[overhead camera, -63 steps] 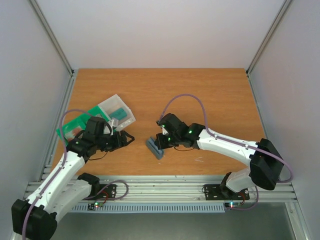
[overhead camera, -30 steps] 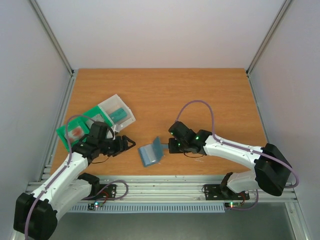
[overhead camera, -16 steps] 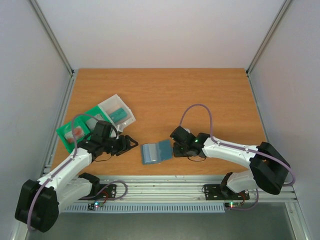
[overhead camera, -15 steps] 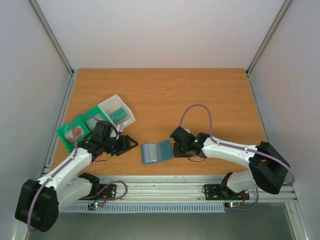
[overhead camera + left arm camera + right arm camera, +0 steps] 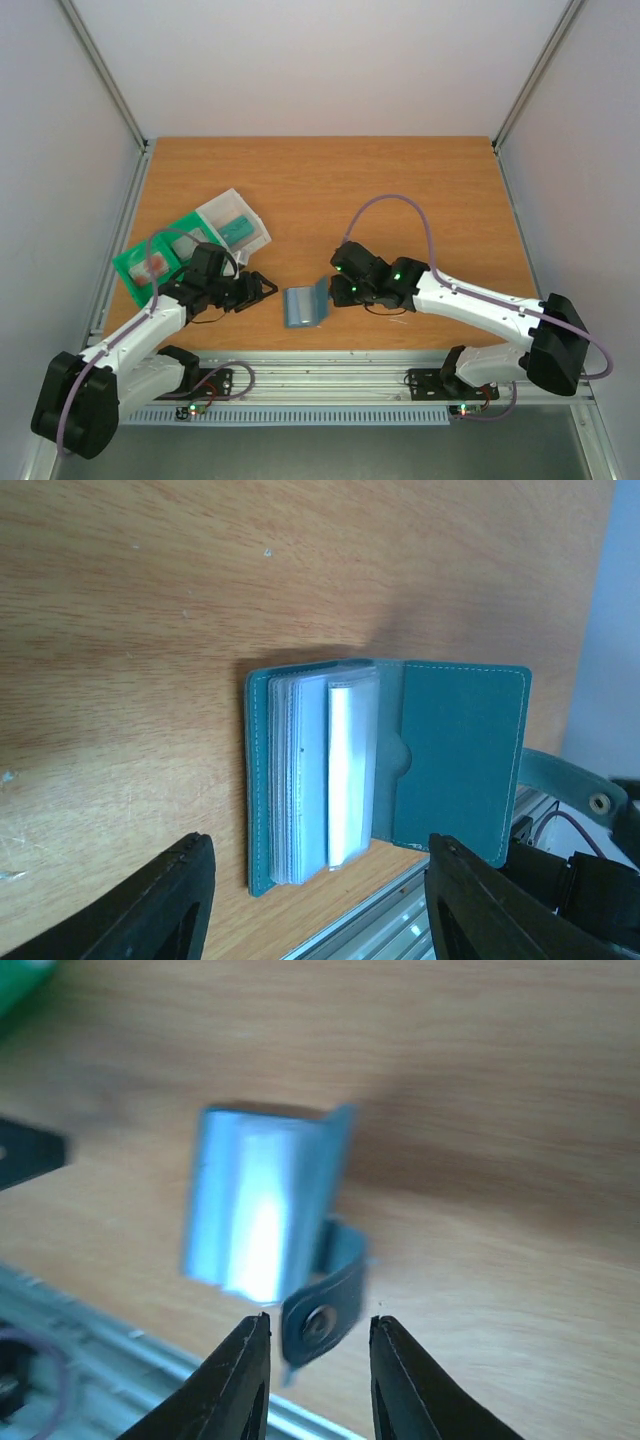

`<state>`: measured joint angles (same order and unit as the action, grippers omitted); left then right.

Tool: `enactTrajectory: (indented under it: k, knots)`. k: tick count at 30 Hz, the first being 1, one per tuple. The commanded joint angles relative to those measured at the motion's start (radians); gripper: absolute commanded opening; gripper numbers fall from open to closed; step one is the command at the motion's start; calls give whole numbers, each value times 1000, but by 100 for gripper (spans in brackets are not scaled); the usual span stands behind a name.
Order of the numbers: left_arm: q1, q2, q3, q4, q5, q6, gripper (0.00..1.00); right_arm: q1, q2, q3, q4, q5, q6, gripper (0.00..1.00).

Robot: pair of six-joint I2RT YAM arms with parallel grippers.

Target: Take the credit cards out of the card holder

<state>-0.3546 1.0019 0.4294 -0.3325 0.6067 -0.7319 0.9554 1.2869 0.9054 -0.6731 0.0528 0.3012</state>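
Since the card holder (image 5: 305,305) lies open at the near edge of the desk (image 5: 400,190), soft and floppy, I'd pin one leaf and pinch the thin, slick credit cards (image 5: 350,770) by their exposed edge. Flanking it, left hand (image 5: 260,288) gapes empty; right hand (image 5: 334,288), slightly parted, grips nothing.

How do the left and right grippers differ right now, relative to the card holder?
The left gripper stands wide open, short of the card holder; the right gripper is only narrowly open, the holder's tab clasp at its fingertips. Both hold nothing and face the holder.
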Motion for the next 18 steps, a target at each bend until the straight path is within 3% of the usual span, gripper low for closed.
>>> enactTrajectory:
  k: [1, 8, 18]
  knots:
    - [-3, -5, -9, 47, 14, 2, 58, 82, 52, 66, 84, -83, -10, 30]
    - [-3, -24, -3, 16, 7, 4, 58, 99, 260, 148, 110, -65, -17, 27]
    - [-4, -25, -13, 38, 7, 2, 57, 96, 292, 71, 102, 64, -3, 26]
